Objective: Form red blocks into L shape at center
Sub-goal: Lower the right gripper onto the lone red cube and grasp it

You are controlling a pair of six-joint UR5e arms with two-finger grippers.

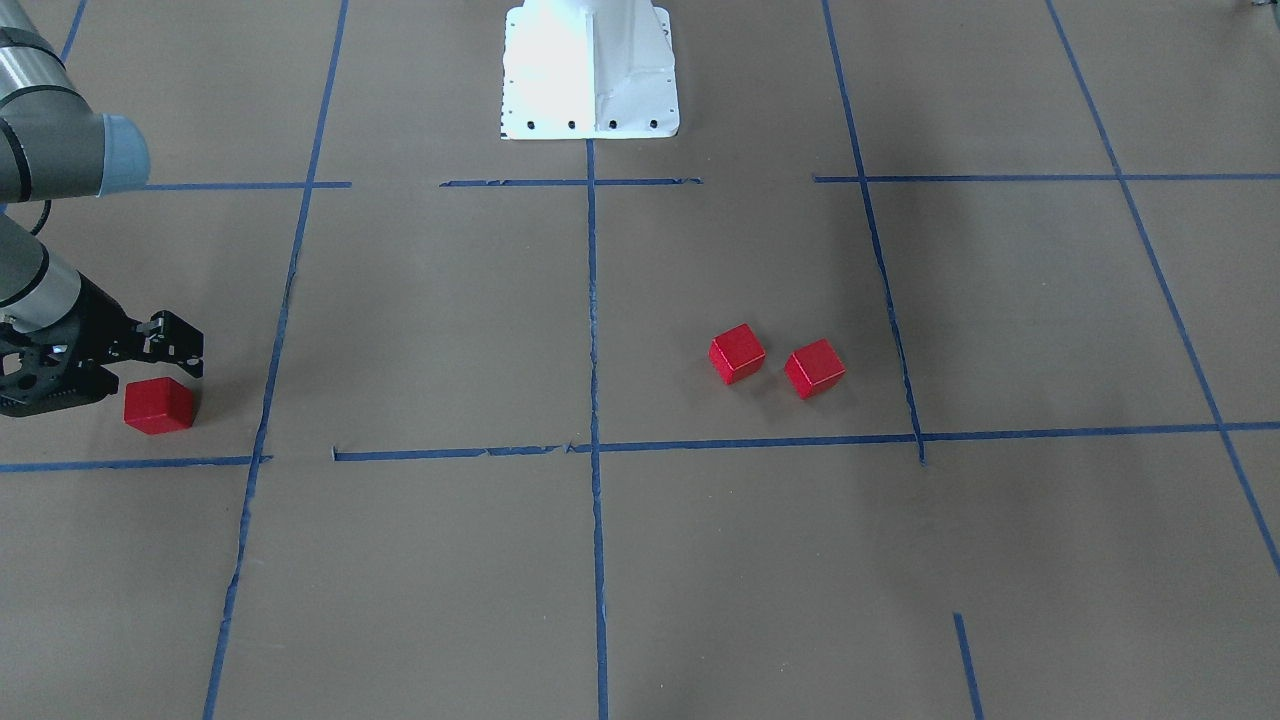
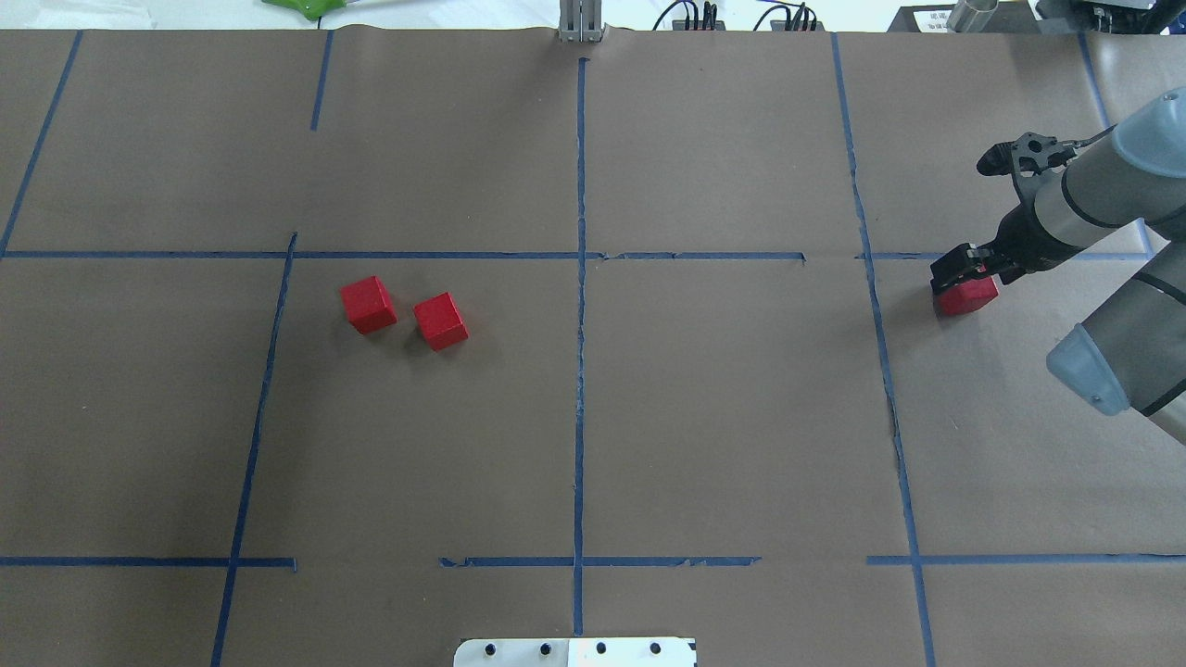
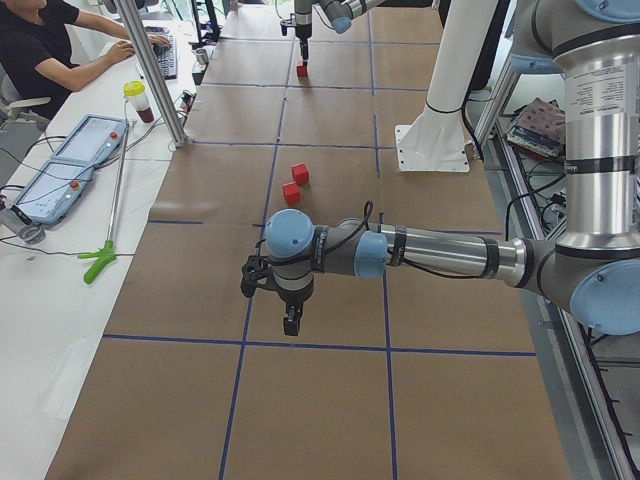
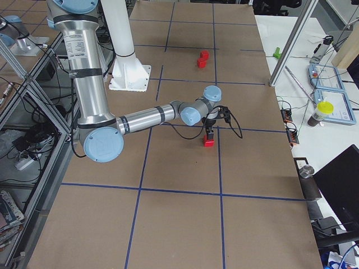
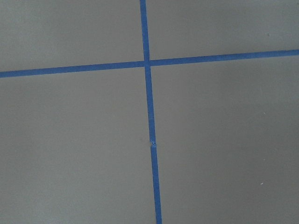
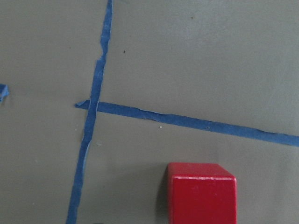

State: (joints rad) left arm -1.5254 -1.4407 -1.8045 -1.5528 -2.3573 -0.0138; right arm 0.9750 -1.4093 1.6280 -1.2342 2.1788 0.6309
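Observation:
Two red blocks [image 2: 368,305] [image 2: 440,320] lie close together on the brown paper, left of the center's vertical blue tape line [image 2: 579,408]; in the front view they are right of it [image 1: 737,353] [image 1: 814,368]. A third red block [image 2: 968,296] [image 1: 158,405] rests on the paper far to the right. My right gripper [image 2: 964,269] [image 1: 150,350] hangs just over it, and its jaws look spread. The right wrist view shows this block [image 6: 202,193] at the bottom edge. My left gripper [image 3: 290,325] shows only in the left side view, above bare paper; I cannot tell its state.
The white robot base [image 1: 590,70] stands at the table's near middle edge. The left wrist view shows only a blue tape crossing [image 5: 146,63]. An operator [image 3: 40,50], a tablet [image 3: 70,165] and a green tool [image 3: 100,262] are beside the table.

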